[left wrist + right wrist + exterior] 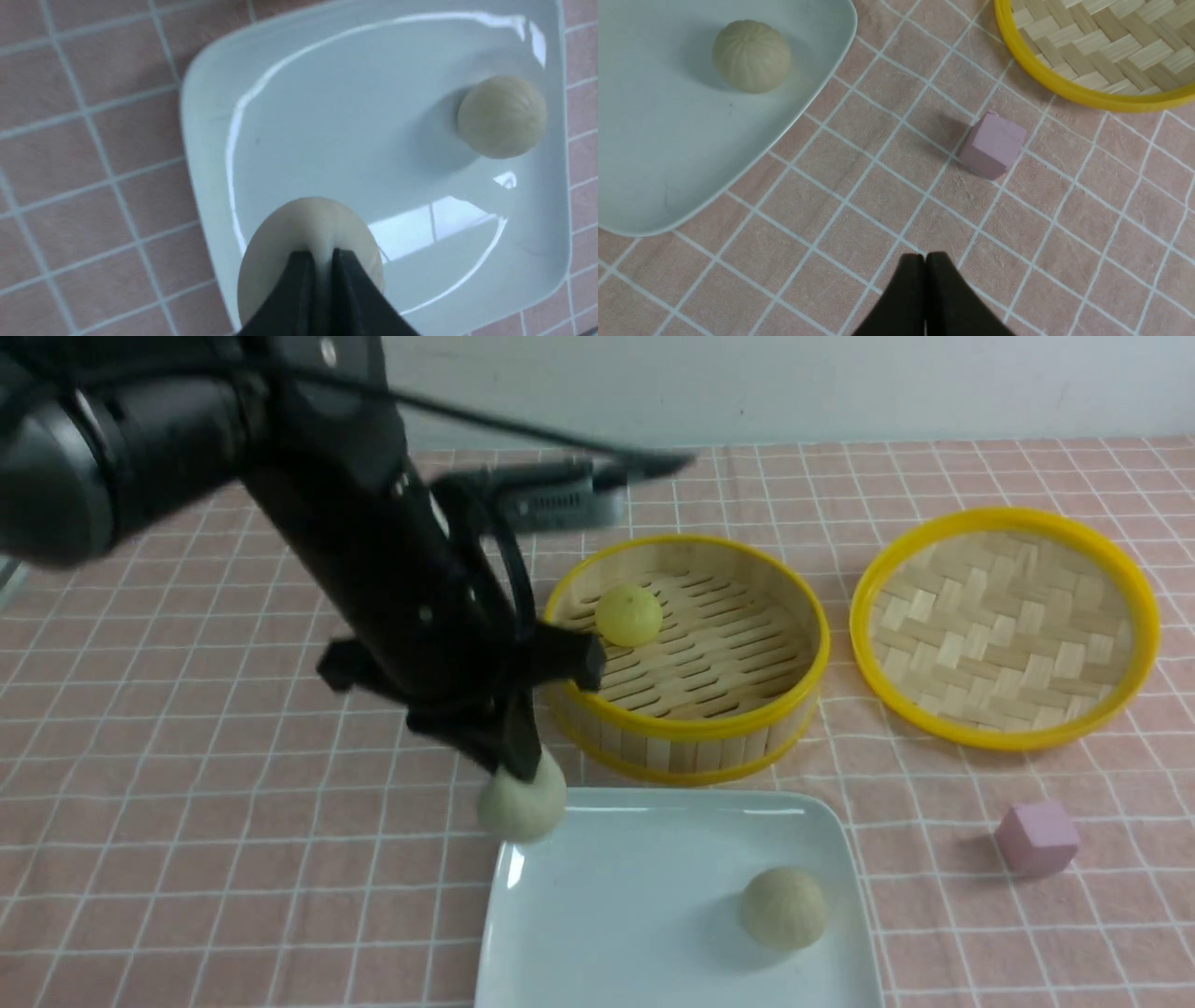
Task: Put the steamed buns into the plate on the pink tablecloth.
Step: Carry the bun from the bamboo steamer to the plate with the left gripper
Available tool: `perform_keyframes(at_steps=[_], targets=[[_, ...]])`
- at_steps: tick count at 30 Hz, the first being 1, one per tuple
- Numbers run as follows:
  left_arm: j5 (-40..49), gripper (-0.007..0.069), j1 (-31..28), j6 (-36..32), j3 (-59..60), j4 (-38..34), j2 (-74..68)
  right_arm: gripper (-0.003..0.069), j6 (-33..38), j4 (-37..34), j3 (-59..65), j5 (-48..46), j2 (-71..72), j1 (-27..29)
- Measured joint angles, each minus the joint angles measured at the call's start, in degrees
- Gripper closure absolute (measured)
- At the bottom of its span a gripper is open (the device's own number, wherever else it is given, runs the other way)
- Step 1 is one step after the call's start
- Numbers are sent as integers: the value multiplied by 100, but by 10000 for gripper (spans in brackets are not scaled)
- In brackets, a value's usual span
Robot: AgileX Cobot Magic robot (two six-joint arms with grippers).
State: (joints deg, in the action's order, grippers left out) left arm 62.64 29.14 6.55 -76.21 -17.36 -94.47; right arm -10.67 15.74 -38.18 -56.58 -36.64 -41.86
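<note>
Steamed bun (523, 807) of pale beige colour is pinched between the two black fingers of the left gripper (321, 254). The fingers press into its soft top, so a small fold rises between them. This bun hangs at the far left corner of the white plate (653, 877), partly over the rim and partly over the pink tablecloth (233, 821). Whether it touches the rim, I cannot tell. A second beige bun (783, 908) lies inside the plate, near its right edge and well apart from the held one. The yellow bun (628, 614) sits in the bamboo steamer (686, 728), close to the far left part of its wall. The steamer stands just behind the plate, and the woven lid (1004, 625) lies flat on the cloth at its right side. A small pink cube (1036, 838) rests on the cloth to the right of the plate, in front of the lid. The right gripper (925, 256) shows only in its own wrist view. Its fingers are pressed together with nothing between them, above bare cloth near the cube.
</note>
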Motion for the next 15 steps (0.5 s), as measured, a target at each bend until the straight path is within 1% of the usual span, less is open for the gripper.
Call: perform_keyframes(at_steps=[3,5,6,7,8,9,10,12,15], targets=[[-960,545,229,-172,758,-220,-107,631,0,0,0,0,0,0],[-1616,496,446,-212,1086,-228,-269,627,0,7,16,0,0,0],[-1794,482,486,-212,1145,-209,-316,625,0,7,21,0,0,0],[-2011,448,543,-191,1191,-170,-418,625,0,7,37,0,0,0],[-2159,417,567,-140,1207,-145,-501,624,0,10,44,4,0,0],[-2159,410,567,-127,1205,-145,-517,623,0,15,44,4,0,0],[-2308,363,578,-11,1205,-119,-636,621,0,16,50,4,0,0],[-2391,300,585,119,1205,-95,-705,617,0,21,50,6,0,0],[-2233,228,585,304,1087,-87,-721,614,0,21,50,11,0,0]])
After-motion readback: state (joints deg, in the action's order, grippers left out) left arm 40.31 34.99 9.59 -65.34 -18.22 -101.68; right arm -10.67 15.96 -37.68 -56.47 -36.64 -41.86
